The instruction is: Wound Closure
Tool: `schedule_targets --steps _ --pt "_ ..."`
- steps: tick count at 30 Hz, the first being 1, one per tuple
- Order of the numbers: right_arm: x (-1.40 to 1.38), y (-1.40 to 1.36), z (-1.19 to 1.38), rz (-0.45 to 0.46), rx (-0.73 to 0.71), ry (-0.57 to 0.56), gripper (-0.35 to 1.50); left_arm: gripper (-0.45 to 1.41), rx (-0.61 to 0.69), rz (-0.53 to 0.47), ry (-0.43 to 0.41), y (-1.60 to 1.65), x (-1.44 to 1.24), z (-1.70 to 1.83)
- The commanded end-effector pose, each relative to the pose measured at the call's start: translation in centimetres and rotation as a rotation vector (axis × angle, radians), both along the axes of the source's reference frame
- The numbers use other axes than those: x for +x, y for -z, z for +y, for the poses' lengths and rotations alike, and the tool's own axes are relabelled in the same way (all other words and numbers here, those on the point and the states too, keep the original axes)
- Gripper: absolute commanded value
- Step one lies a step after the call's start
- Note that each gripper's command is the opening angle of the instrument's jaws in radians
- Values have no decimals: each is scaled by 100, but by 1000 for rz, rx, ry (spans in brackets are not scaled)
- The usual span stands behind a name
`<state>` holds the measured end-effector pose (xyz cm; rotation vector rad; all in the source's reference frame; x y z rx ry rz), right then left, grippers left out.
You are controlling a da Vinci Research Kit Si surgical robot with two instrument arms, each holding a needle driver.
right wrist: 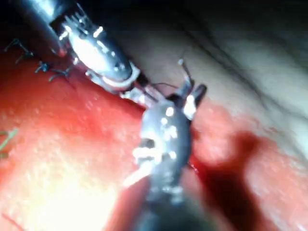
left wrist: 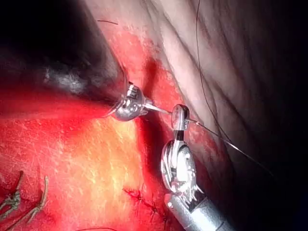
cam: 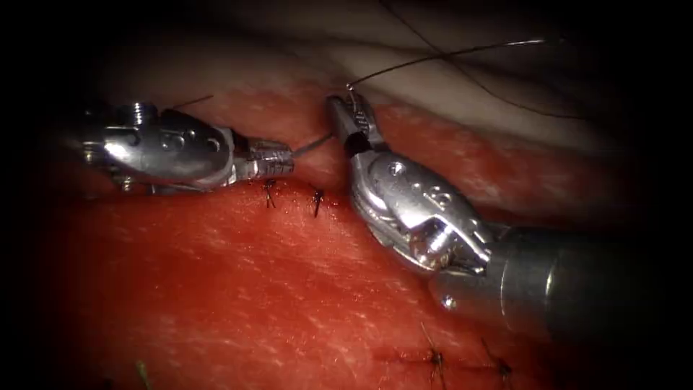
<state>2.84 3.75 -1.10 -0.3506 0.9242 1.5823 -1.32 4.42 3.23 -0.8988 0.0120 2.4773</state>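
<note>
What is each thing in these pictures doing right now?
left tool: jaws shut on the needle's end.
right tool: jaws shut on the needle, farther along its curve.
needle: held between both tools above the cut, not in the tissue.
thread: runs up and right from the right tool.
tissue: cut partly closed.
stitches: tied, with short cut ends.

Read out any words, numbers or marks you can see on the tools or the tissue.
Right tool, on its wrist housing: small stamped marks, too small to read.
Left tool: no readable text.
Tissue: no text, just knotted stitches.
Both tools hold the needle between them, clear of the tissue.
</note>
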Motion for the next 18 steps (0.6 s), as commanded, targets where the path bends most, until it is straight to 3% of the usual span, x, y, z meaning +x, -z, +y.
schedule_targets --steps 1,3,4,7,13,14,18 --pt "5 -2 4 -20 -13 22 -35 57 95 -100 9 -2 -1 -2" --pt "2 -2 4 -42 -25 48 -35 72 183 -207 -24 5 2 2" --pt "-4 -1 5 -60 -45 80 -35 78 267 -264 21 17 6 6" --pt "-11 0 7 -39 -60 135 -35 78 329 -347 -3 35 13 5" --pt "-24 2 12 88 -94 302 -35 78 379 -412 -63 60 24 7" --pt "-28 3 14 163 -97 386 -35 78 397 -428 -72 68 28 12" --pt "-34 4 13 223 -133 529 -35 78 424 -455 -72 77 33 23"
